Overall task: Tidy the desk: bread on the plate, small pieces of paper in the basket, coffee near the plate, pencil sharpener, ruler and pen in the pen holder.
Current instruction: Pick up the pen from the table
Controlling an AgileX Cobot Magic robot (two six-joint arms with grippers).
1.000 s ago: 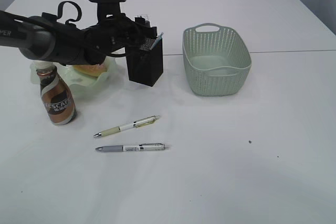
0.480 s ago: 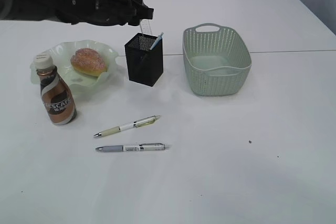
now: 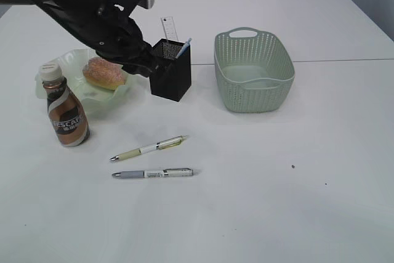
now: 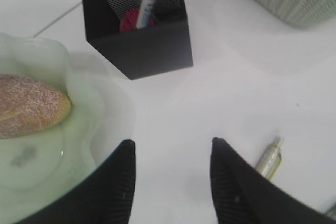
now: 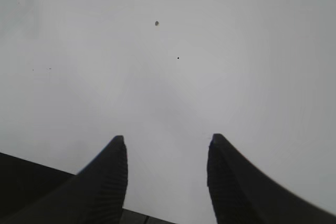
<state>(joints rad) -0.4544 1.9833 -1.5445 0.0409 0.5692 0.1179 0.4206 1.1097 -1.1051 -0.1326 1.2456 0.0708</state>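
Hovering left claw (image 4: 170,153), half-open, empty, beside plate (image 4: 113,108)

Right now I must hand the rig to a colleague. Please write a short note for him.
Left gripper: fingers open, empty, over the desk between plate and pen holder.
Right gripper: open, empty, over bare desk.
Done: bread on plate, coffee beside it, ruler and one pen in holder.
Left: two pens lying on the desk. Basket looks empty.
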